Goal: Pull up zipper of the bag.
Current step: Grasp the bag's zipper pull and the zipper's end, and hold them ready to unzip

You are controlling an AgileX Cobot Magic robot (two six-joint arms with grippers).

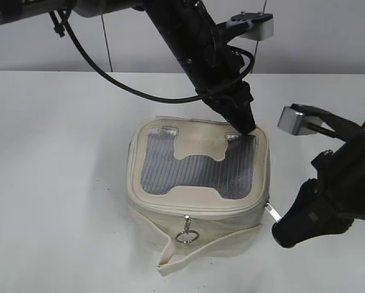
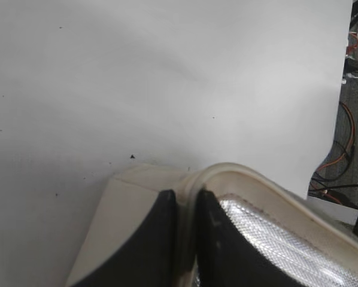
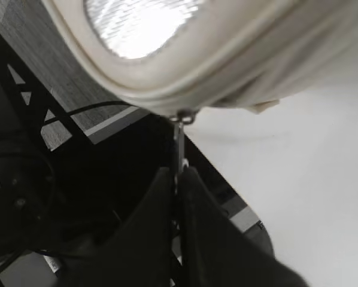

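While the left gripper pinches the far top rim of the bag at mid-table, the right gripper is clamped on a silver zipper pull at the bag's right corner. Second ring pull hangs free on the front; strap band lies loose below.

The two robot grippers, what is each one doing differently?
The left gripper comes down from above and pinches the far top rim of the bag. The right gripper reaches in low from the side and pinches a silver zipper pull at the bag's near right corner. Both are black, with jaws shut.
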